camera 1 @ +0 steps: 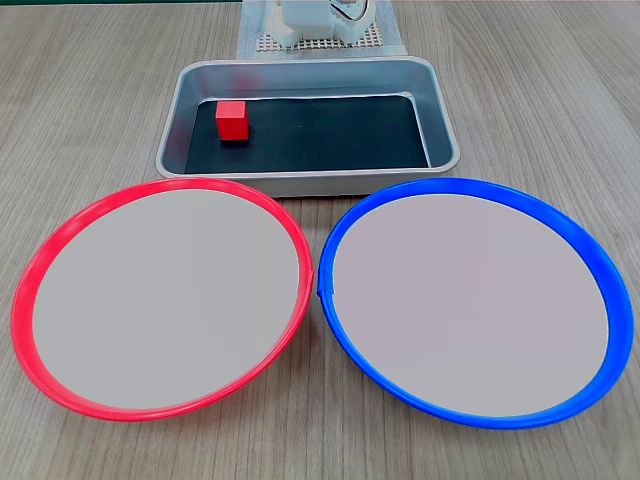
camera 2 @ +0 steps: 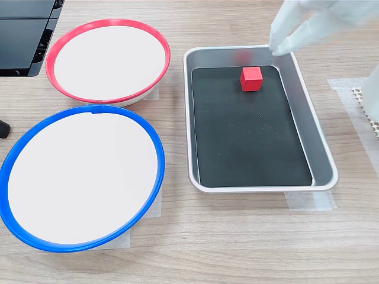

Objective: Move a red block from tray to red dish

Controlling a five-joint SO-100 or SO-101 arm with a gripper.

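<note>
The red block (camera 1: 232, 120) rests on the black bottom of the silver tray (camera 1: 300, 183), near its far left corner in the first exterior view. In the second exterior view the red block (camera 2: 251, 78) lies at the top of the tray (camera 2: 260, 189). My gripper (camera 2: 279, 44) hangs raised over the tray's top right rim, right of the block and apart from it, motion-blurred with nothing visibly held. It is out of sight in the first exterior view. The red dish (camera 1: 60, 230) (camera 2: 106, 22) holds nothing.
A blue-rimmed dish (camera 1: 470, 183) (camera 2: 89, 109) sits beside the red one, also holding nothing. The arm's white base (camera 1: 320, 22) stands on a mesh mat (camera 2: 362, 100) behind the tray. A black device (camera 2: 23, 35) occupies the second exterior view's top left corner.
</note>
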